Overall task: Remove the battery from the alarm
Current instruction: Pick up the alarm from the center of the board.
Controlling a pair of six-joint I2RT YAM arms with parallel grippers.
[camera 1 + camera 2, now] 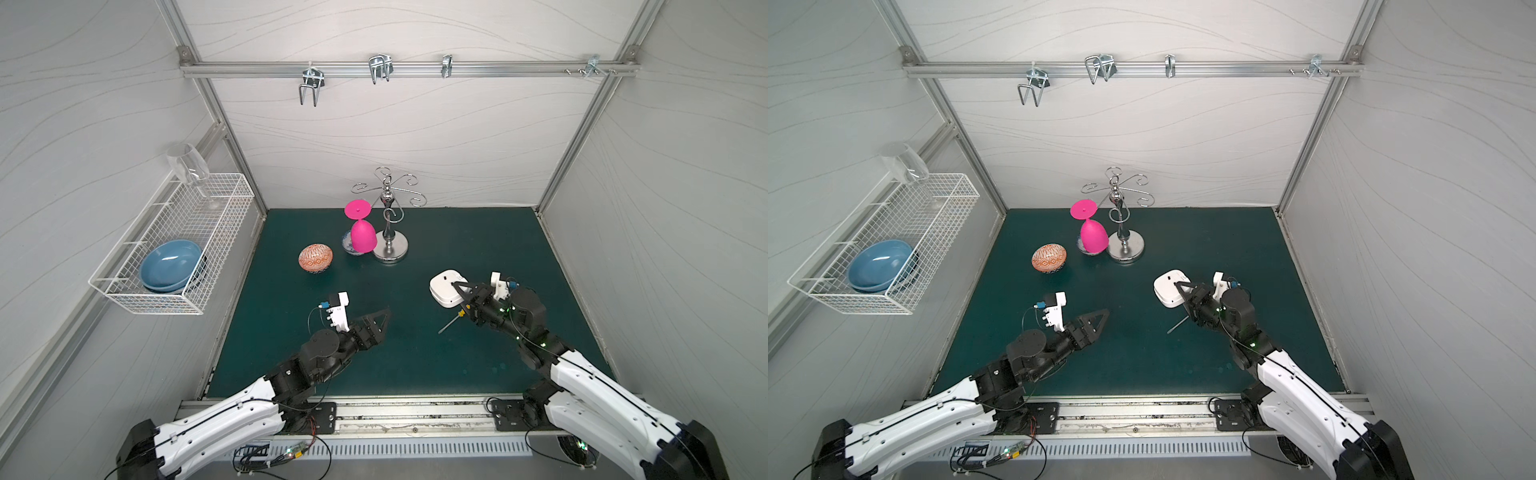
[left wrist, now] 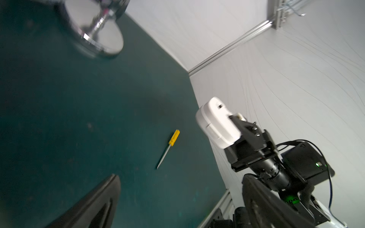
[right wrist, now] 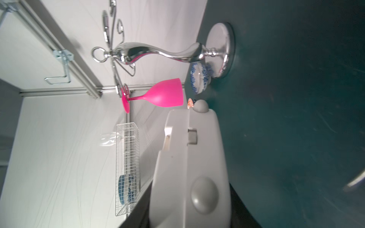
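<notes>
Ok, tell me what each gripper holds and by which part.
The right gripper clamps the alarm at its edge nearest that arm, with a finger on each face. The left gripper is open and holds nothing.

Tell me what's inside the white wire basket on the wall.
A blue bowl and a clear wine glass stand in the wire basket. A second dish under the bowl is mostly covered.

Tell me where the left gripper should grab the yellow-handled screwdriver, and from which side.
Take the screwdriver by its yellow handle, from above, jaws across its width: it lies flat on the mat, and the thin shaft offers little to pinch. Mind the right gripper close by.
</notes>
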